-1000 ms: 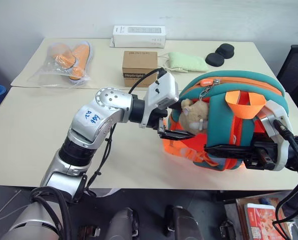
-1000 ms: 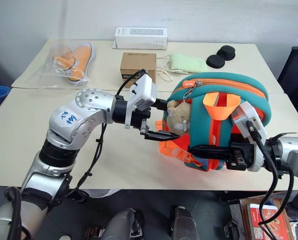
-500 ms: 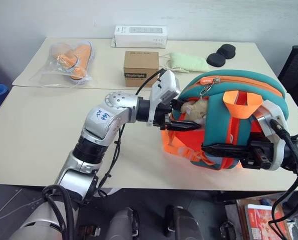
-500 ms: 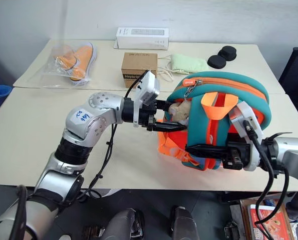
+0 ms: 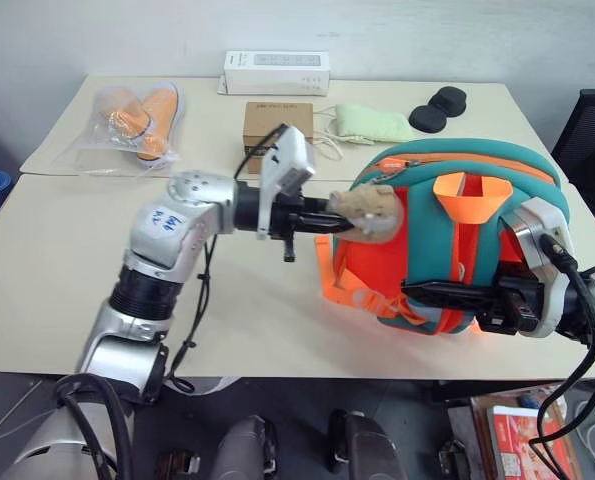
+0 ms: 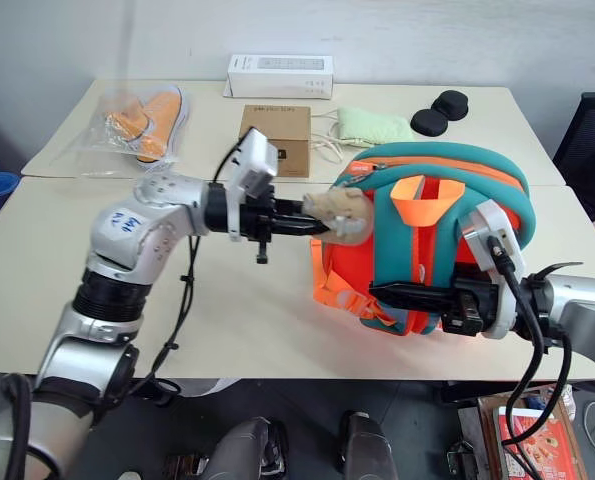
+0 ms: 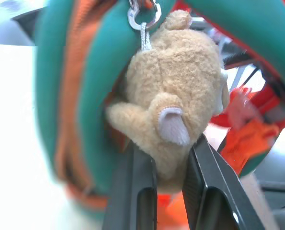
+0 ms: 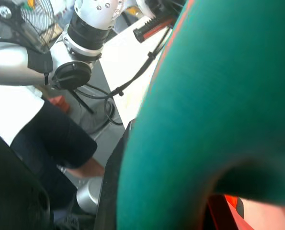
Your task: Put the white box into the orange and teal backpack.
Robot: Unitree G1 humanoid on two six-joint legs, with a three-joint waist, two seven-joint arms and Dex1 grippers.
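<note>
The left end effector (image 5: 329, 213) reaches level toward the right, its two fingers pinched on the plush toy (image 7: 173, 103) that hangs by a ring from the backpack (image 5: 497, 175) zipper, as the left wrist view shows. The backpack stands at the worktop's (image 5: 67, 270) near right edge, its long side running left to right, zipper along the top and seemingly not yet open. The right end effector (image 5: 447, 295) is pressed together on the backpack's lower front, apparently steadying it. The white box is the long white carton at the far edge, by a brown box (image 5: 267, 122). Opening the backpack probably comes first, with the left arm nearer the zipper.
</note>
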